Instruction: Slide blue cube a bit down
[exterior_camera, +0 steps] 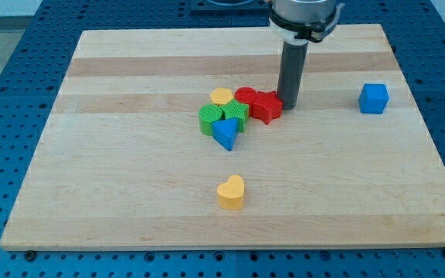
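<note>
The blue cube (374, 98) sits alone at the view's right side of the wooden board (130, 193). My tip (289, 105) is down on the board well to the cube's left, about a hundred pixels away. It stands right beside the right edge of a red star-shaped block (266, 106), touching or nearly touching it.
A tight cluster lies left of my tip: the red star, a red round block (245, 97), a yellow block (222, 96), two green blocks (210, 119) (235, 114) and a blue triangle (225, 133). A yellow heart (231, 192) lies alone toward the view's bottom.
</note>
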